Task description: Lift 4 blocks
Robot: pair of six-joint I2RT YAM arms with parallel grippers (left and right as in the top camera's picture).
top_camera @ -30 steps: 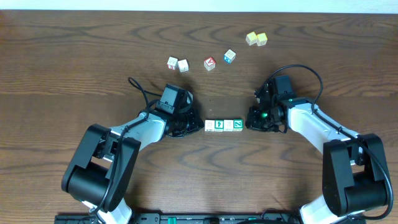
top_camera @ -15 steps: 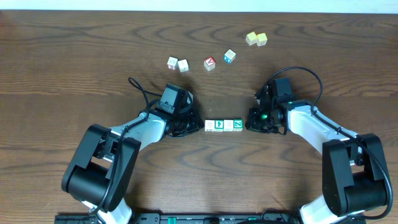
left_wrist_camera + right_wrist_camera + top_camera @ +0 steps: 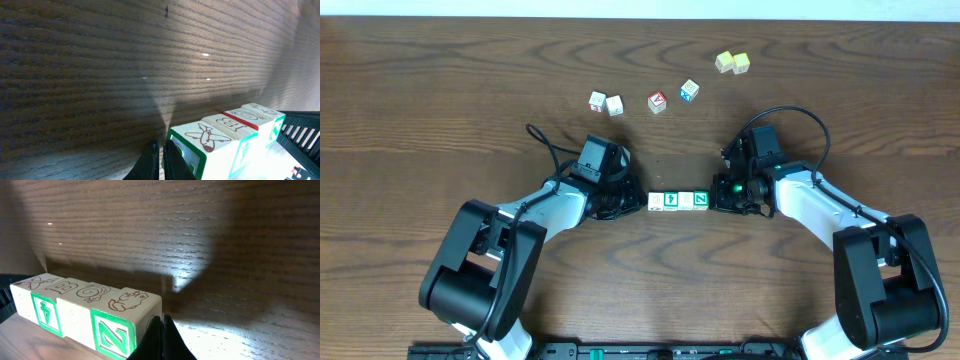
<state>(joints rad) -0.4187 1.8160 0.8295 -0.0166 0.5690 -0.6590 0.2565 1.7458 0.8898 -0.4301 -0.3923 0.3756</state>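
Four white picture blocks (image 3: 679, 201) lie in a tight row at the table's middle, with green and teal marks on their faces. My left gripper (image 3: 642, 203) is shut, and its tips press against the row's left end. In the left wrist view, the left gripper (image 3: 163, 160) touches the green-framed end face of the airplane block (image 3: 205, 142). My right gripper (image 3: 717, 198) is shut too and sits against the row's right end. In the right wrist view, the right gripper (image 3: 161, 335) meets the side of the end block (image 3: 125, 317). Nothing is between either gripper's fingers.
Other cubes lie at the back: two white ones with pink edges (image 3: 605, 103), a red-faced one (image 3: 657, 102), a blue-sided one (image 3: 689, 91) and a pale yellow pair (image 3: 731, 62). Black cables (image 3: 542, 140) loop behind both wrists.
My right gripper has slid left and now touches the right end of the row. The left arm has stayed put.
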